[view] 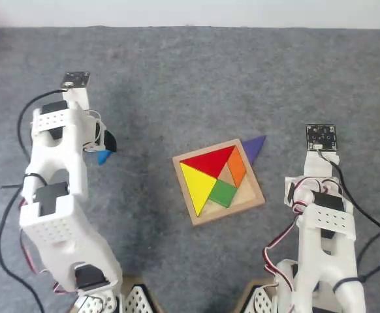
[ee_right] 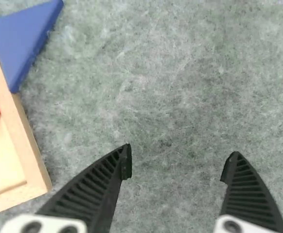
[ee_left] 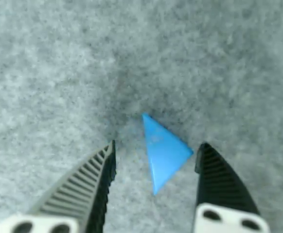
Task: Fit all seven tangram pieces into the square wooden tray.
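The square wooden tray (view: 253, 202) lies mid-table, turned a little, with red (view: 209, 160), yellow (view: 196, 184), green (view: 223, 193) and orange (view: 237, 168) pieces in it and bare wood between them. A dark blue triangle (view: 254, 146) leans over the tray's far right corner; it also appears in the right wrist view (ee_right: 20, 40) beside the tray wall (ee_right: 22, 141). A small light blue triangle (ee_left: 163, 150) lies on the carpet at the left, between the fingers of my open left gripper (ee_left: 156, 150), untouched. My right gripper (ee_right: 176, 158) hangs open over bare carpet, right of the tray.
Grey carpet covers the whole table. The left arm (view: 56, 189) stretches along the left side and the right arm (view: 324, 222) stands at the lower right, each trailing black cables. A pale wall edge runs along the far side.
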Robot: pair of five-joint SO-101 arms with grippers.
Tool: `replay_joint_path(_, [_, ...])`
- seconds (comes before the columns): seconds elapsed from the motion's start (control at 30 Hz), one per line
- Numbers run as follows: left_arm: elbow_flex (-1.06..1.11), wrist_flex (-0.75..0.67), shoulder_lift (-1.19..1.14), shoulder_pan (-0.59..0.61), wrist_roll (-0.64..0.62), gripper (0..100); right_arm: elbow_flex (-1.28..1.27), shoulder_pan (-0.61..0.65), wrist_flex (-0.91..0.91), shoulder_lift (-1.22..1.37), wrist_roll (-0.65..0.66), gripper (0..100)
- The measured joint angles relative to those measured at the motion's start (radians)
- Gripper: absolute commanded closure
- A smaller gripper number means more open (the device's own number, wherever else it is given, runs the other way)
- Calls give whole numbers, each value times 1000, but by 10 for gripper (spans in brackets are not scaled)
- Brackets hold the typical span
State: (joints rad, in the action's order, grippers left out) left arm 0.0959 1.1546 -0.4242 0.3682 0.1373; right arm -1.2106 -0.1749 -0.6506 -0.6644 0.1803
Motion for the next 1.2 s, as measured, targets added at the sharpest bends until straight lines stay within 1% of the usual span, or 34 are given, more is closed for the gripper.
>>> replay_joint_path(0.07, [0, 0, 0, 2, 0, 753, 0, 3, 0, 0, 0, 692])
replay_joint_path(0.27, [0, 0, 0, 2, 3, 850, 0, 3, 0, 0, 0, 692])
replay_joint_path(0.43, [0, 0, 0, 2, 29, 881, 0, 3, 0, 0, 0, 692])
replay_joint_path(0.67, [0, 0, 0, 2, 34, 945, 0, 3, 0, 0, 0, 692])
replay_joint_path(0.77, [0, 25, 0, -11, 64, 961, 0, 3, 0, 0, 0, 692])
replay_joint_path(0.93, [0, 58, 0, -75, 69, 947, 0, 3, 0, 0, 0, 692])
replay_joint_path(1.1, [0, 58, 0, -75, 68, 836, 0, 3, 0, 0, 0, 692])
replay_joint_path(1.2, [-28, 74, 2, -60, 72, 826, 0, 3, 0, 0, 0, 692])
